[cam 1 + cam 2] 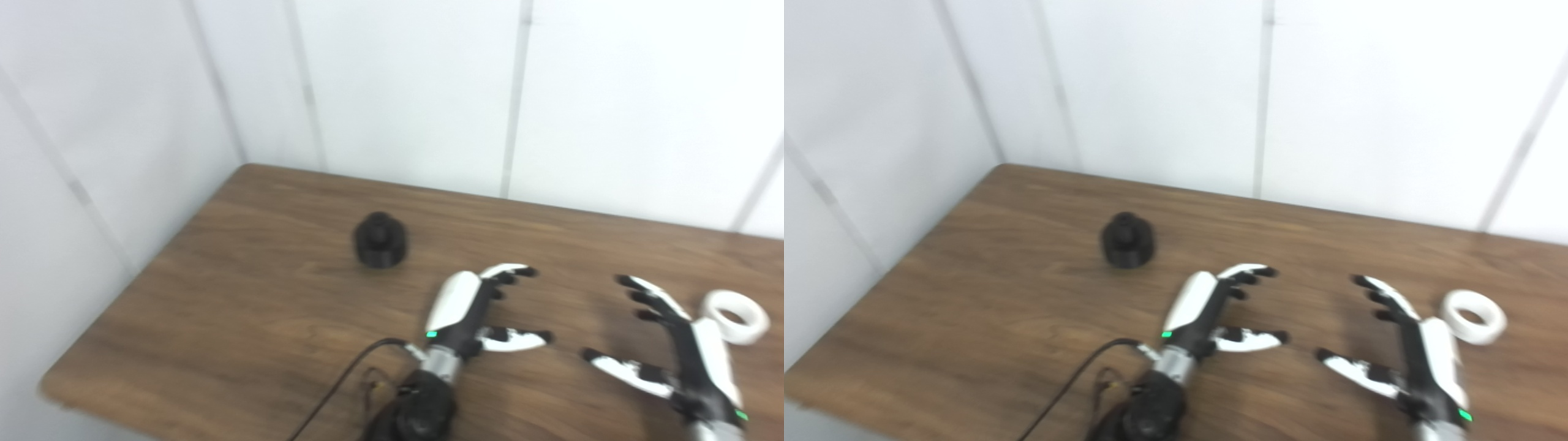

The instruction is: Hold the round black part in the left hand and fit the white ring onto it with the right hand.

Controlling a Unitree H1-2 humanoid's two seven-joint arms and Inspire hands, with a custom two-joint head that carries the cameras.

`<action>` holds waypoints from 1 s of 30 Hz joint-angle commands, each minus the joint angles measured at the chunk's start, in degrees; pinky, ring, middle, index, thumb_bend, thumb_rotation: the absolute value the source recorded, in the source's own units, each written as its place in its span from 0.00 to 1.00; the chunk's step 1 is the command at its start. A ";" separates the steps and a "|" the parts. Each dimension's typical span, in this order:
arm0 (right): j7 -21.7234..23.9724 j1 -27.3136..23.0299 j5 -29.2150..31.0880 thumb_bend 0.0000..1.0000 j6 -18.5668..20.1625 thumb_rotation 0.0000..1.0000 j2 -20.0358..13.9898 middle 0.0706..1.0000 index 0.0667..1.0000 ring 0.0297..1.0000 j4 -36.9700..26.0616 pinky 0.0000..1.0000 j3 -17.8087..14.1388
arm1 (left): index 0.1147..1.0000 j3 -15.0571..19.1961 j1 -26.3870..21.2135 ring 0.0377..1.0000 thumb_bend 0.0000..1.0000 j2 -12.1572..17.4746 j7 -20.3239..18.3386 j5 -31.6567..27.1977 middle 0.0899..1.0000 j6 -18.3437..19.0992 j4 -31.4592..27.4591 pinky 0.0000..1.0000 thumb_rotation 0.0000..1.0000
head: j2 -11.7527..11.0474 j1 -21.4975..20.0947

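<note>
The round black part [381, 239] stands on the wooden table [245, 294], left of centre; it also shows in the right eye view [1127, 239]. My left hand [474, 309] is open and empty over the table, to the right of and nearer than the black part, apart from it. The white ring [735, 316] lies flat on the table at the far right, also in the right eye view [1473, 315]. My right hand [667, 343] is open and empty just left of the ring, not touching it.
A black cable [343, 383] runs from my left wrist toward the table's near edge. White panelled walls [392, 86] close the table at the back and left. The table's left and near edges are in view.
</note>
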 commanded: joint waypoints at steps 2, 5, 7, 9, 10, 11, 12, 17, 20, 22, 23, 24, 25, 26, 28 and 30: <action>-0.79 -0.69 0.50 0.82 -3.18 0.17 -2.18 0.84 0.79 0.80 1.77 0.72 -1.31 | 0.73 -0.44 -1.28 0.78 0.76 -0.41 1.84 1.25 0.82 -0.37 0.35 0.67 0.21 | 0.00 -0.22; -0.49 -0.76 0.99 0.82 -3.45 0.17 -2.40 0.84 0.79 0.80 1.93 0.72 -1.46 | 0.73 -0.59 -1.31 0.78 0.76 -0.34 2.20 1.33 0.82 -0.33 0.41 0.66 0.22 | -0.07 -0.30; -0.30 -0.83 0.98 0.82 -3.54 0.17 -2.61 0.84 0.79 0.80 1.92 0.72 -1.41 | 0.73 -0.61 -1.25 0.79 0.76 -0.29 2.49 1.52 0.83 -0.15 0.27 0.67 0.23 | -0.19 -0.17; -0.40 -0.85 0.86 0.82 -3.70 0.17 -2.73 0.84 0.78 0.80 1.92 0.72 -1.40 | 0.73 -0.74 -0.97 0.84 0.77 -0.24 3.66 3.21 0.86 0.94 -0.43 0.70 0.25 | -0.26 -0.13; -0.45 -0.85 0.82 0.82 -3.76 0.17 -2.75 0.83 0.78 0.80 1.93 0.71 -1.40 | 0.73 -0.84 -0.89 0.87 0.78 -0.19 4.18 3.95 0.87 1.37 -0.66 0.71 0.26 | -0.26 -0.13; -0.44 -0.86 0.83 0.82 -3.75 0.17 -2.76 0.83 0.78 0.79 1.93 0.71 -1.38 | 0.73 -1.17 -0.68 0.88 0.78 0.11 4.99 6.06 0.88 2.83 -1.39 0.72 0.27 | -0.26 -0.23; -0.43 -0.87 0.81 0.82 -3.66 0.17 -2.75 0.83 0.78 0.80 1.88 0.71 -1.34 | 0.73 -1.39 -0.39 0.92 0.79 0.49 5.78 8.29 0.91 4.37 -2.42 0.76 0.32 | -0.22 -0.24; -0.19 -0.96 1.44 0.83 -3.25 0.16 -2.68 0.83 0.78 0.79 1.59 0.71 -1.38 | 0.75 -0.17 0.81 1.00 0.83 2.44 8.18 16.41 0.99 11.70 -7.90 0.85 0.42 | -0.24 -0.27; -0.03 -1.06 1.60 0.82 -3.54 0.15 -2.89 0.84 0.79 0.80 1.67 0.72 -1.37 | 0.76 1.34 1.04 1.00 0.84 3.76 7.34 17.17 1.00 14.15 -10.32 0.96 0.40 | -0.35 -0.23; -0.10 -1.12 1.43 0.81 -3.49 0.15 -2.99 0.84 0.79 0.80 1.64 0.72 -1.38 | 0.78 2.85 0.98 1.00 0.86 4.90 6.98 16.83 1.00 15.23 -11.40 1.00 0.39 | -0.33 -0.24; -0.07 -1.12 1.41 0.81 -3.33 0.15 -2.99 0.84 0.79 0.80 1.54 0.72 -1.39 | 0.78 3.23 0.94 1.00 0.87 5.27 6.93 16.80 1.00 15.60 -11.68 1.00 0.39 | -0.33 -0.24; -0.13 -1.11 1.30 0.81 -3.25 0.15 -3.01 0.84 0.79 0.80 1.54 0.72 -1.41 | 0.78 4.00 0.95 1.00 0.88 5.87 7.02 17.18 1.00 16.44 -12.13 1.00 0.39 | -0.33 -0.24; -0.18 -1.10 1.22 0.81 -3.21 0.15 -3.02 0.84 0.79 0.80 1.55 0.72 -1.41 | 0.79 4.44 0.98 1.00 0.89 6.21 7.09 17.49 1.00 17.00 -12.39 1.00 0.38 | -0.33 -0.24; -0.28 -1.13 1.12 0.81 -3.18 0.15 -3.02 0.84 0.79 0.80 1.58 0.71 -1.45 | 0.79 5.02 0.93 1.00 0.89 6.86 7.31 17.82 1.00 17.53 -12.62 1.00 0.39 | -0.32 -0.28; -0.35 -1.18 1.00 0.82 -3.03 0.15 -3.01 0.83 0.78 0.79 1.59 0.70 -1.50 | 0.80 5.86 0.82 1.00 0.90 7.77 7.66 18.14 1.00 18.24 -12.87 1.00 0.40 | -0.33 -0.16; -0.36 -1.24 0.77 0.82 -2.89 0.14 -3.06 0.83 0.78 0.79 1.61 0.70 -1.49 | 0.80 6.72 0.74 1.00 0.92 8.46 7.78 18.65 1.00 19.23 -13.19 1.00 0.43 | -0.40 -0.03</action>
